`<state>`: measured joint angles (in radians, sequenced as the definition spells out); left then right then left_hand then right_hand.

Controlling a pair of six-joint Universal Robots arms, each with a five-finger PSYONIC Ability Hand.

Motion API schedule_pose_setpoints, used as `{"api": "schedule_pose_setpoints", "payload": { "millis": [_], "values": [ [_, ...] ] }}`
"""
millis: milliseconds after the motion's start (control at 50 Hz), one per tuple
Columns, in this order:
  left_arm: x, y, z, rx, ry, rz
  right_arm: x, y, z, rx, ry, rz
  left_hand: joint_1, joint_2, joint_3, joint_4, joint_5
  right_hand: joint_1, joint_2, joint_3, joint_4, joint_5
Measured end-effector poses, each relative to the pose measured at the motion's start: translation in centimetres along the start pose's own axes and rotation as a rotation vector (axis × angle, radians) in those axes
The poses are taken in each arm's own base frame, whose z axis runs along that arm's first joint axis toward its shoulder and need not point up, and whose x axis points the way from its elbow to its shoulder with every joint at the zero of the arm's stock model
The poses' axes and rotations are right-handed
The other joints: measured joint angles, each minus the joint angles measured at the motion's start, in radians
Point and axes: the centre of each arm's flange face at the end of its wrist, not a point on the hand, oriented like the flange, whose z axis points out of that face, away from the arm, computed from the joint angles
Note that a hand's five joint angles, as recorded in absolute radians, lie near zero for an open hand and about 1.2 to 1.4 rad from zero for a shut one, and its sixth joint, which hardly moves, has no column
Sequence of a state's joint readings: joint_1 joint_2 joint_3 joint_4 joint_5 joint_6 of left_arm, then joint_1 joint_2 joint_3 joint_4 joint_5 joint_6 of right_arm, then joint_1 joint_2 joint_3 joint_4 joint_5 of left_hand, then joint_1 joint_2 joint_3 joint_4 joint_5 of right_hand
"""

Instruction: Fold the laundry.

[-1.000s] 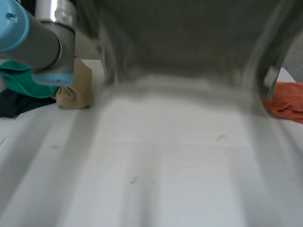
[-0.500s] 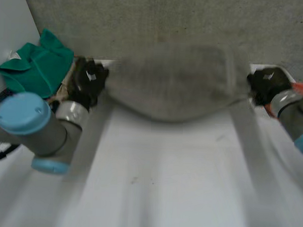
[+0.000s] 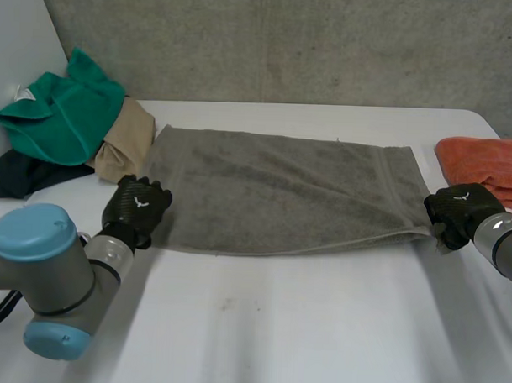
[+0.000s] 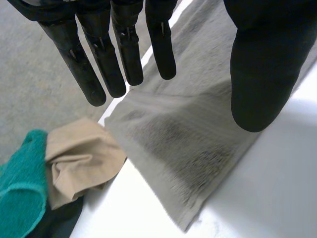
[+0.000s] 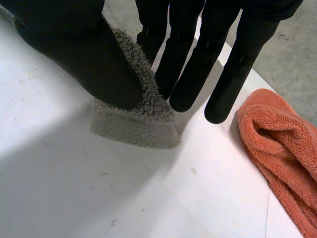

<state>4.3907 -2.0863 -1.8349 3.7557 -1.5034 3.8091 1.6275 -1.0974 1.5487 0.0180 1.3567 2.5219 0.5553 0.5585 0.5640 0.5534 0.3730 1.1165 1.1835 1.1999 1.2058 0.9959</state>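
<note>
A grey towel (image 3: 281, 192) lies spread flat across the white table (image 3: 276, 327), its long side running left to right. My left hand (image 3: 136, 206) hovers at the towel's near left corner. In the left wrist view its fingers (image 4: 124, 54) are straight and apart from the thumb, with the towel corner (image 4: 193, 144) lying loose on the table beneath. My right hand (image 3: 459, 211) is at the near right corner. In the right wrist view the thumb (image 5: 99, 54) and fingers pinch that corner (image 5: 136, 124), which is slightly lifted and bunched.
At the back left lies a pile of a green cloth (image 3: 61, 113), a tan cloth (image 3: 127, 145) and a dark cloth (image 3: 21, 173). An orange towel (image 3: 484, 162) rests at the right edge, close to my right hand. A grey floor shows behind.
The towel, held up and swinging before, now lies flat on the table. Both hands came down toward the near edge. The left hand let go of its corner; the right still pinches its corner.
</note>
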Motion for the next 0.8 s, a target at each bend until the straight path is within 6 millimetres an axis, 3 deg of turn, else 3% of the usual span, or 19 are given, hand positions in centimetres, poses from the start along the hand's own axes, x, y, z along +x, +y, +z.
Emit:
{"api": "schedule_pose_setpoints", "payload": {
  "millis": [160, 200, 300, 440, 600, 800],
  "values": [
    [-1.5, 0.8, 0.9, -0.028, -0.035, -0.055, -0.1, 0.0, 0.1, 0.006, -0.003, 0.007, 0.019, 0.017, 0.013, 0.017, 0.022, 0.0, 0.0, 0.0, 0.0, 0.0],
    [-1.9, 1.2, 1.2, -0.039, -0.041, -0.074, -0.1, 0.1, 0.1, 0.006, -0.004, 0.008, 0.143, 0.127, 0.12, 0.131, 0.136, 0.0, 0.0, 0.0, 0.0, 0.0],
    [-2.0, 2.1, 1.7, -0.065, -0.012, -0.103, -0.2, 0.1, 0.1, 0.004, -0.007, 0.008, 0.161, 0.153, 0.147, 0.161, 0.163, 0.0, 0.0, 0.0, 0.0, 0.0],
    [-2.0, 2.4, 1.3, -0.116, 0.063, -0.131, -0.3, 0.3, 0.1, 0.001, -0.01, 0.009, 0.012, 0.013, 0.012, 0.015, 0.016, 0.0, 0.0, 0.0, 0.0, 0.0],
    [-4.1, 2.2, 0.6, -0.149, 0.146, -0.175, -0.3, 0.3, 0.1, 0.004, -0.009, 0.007, -0.054, -0.058, -0.057, -0.061, -0.058, 0.0, 0.0, 0.0, 0.0, 0.0],
    [-6.3, 2.8, 2.0, -0.125, 0.138, -0.193, -0.6, 0.4, 0.2, 0.0, -0.016, 0.005, -0.05, -0.045, -0.05, -0.037, -0.028, 0.0, 0.0, 0.0, 0.0, 0.0]
  ]
}}
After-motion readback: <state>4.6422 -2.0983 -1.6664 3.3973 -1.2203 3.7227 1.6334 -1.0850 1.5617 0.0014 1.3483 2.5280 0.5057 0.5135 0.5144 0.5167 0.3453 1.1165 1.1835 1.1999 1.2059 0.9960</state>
